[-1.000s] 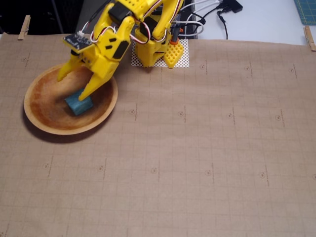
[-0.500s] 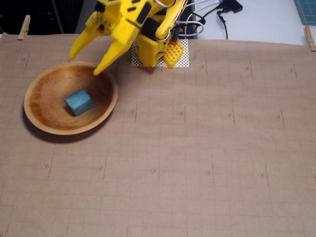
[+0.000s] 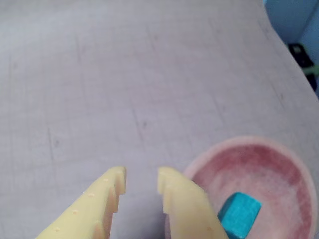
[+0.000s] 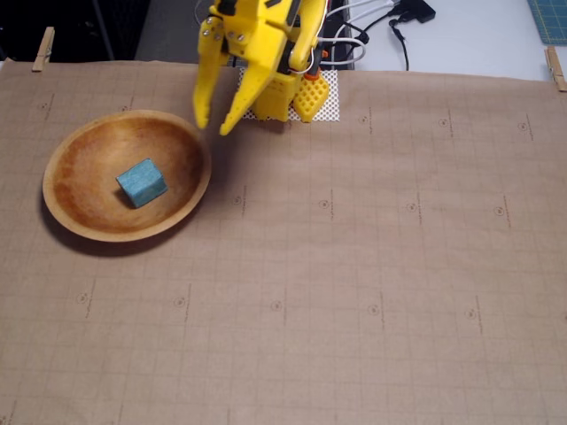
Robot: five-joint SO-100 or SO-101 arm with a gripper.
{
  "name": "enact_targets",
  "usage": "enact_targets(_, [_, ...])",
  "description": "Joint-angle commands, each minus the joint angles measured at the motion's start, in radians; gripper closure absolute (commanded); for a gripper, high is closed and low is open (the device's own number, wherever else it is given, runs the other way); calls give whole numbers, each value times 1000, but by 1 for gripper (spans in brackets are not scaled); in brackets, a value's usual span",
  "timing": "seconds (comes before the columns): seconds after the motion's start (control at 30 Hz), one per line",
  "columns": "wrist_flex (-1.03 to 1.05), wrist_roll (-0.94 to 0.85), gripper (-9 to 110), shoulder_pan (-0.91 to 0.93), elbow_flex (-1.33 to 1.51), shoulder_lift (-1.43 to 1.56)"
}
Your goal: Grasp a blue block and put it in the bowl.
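Observation:
The blue block [image 4: 142,182] lies inside the wooden bowl [image 4: 84,218] at the left of the fixed view, near the bowl's middle. In the wrist view the block [image 3: 239,214] rests in the bowl [image 3: 279,149] at the lower right. My yellow gripper [image 4: 213,121] hangs above the paper just past the bowl's upper right rim, open and empty, with a narrow gap between its fingers. The wrist view shows the gripper [image 3: 141,181] with bare paper in that gap.
Brown gridded paper [image 4: 372,266] covers the table, held by clothespins [image 4: 42,49] at the back corners. The arm's yellow base [image 4: 279,93] stands on a white mesh pad at the back centre. Cables [image 4: 390,27] lie behind it.
The gripper has lifted out of the bowl and swung right, away from the block, which stays lying in the bowl. Its fingers have drawn closer together.

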Motion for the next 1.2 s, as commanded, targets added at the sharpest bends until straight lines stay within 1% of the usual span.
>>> enact_targets(0.0, [-2, 5, 101, -60, -64, 17])
enact_targets(0.13, [2, 5, 105, -118, -58, 17])
enact_targets(0.33, [5, 3, 105, -230, -44, 17])
enact_targets(0.47, [5, 5, 105, -273, 28, 17])
enact_targets(0.77, [-11, 5, 104, -285, 293, 241])
enact_targets(1.17, [-12, 6, 104, -288, 491, 265])
